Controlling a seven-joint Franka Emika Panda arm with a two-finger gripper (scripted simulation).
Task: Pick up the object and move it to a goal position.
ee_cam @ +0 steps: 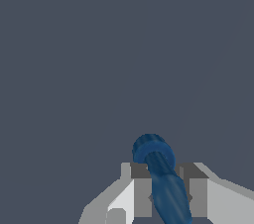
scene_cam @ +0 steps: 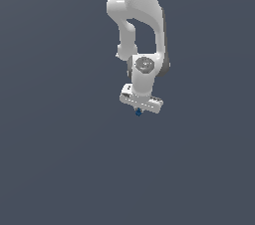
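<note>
We hold dark-blue object (ee_cam: pixel 161 178) pinched between fingers (ee_cam: pixel 141 193) of gripper (scene_cam: pixel 139 111), tip poking out beyond fingertips. Carry step, we judge; next: steady transport to goal, not visible.

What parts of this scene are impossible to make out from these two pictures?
- Exterior view: the blue object is too small to show its shape; the gripper body hides the fingers.
- Exterior view: the arm is cut off by the top edge, so its top is unseen.
- Wrist view: the object runs off the bottom edge, so its full length is unknown.
- Neither view shows a goal marker, or whether the object is off the ground.
</note>
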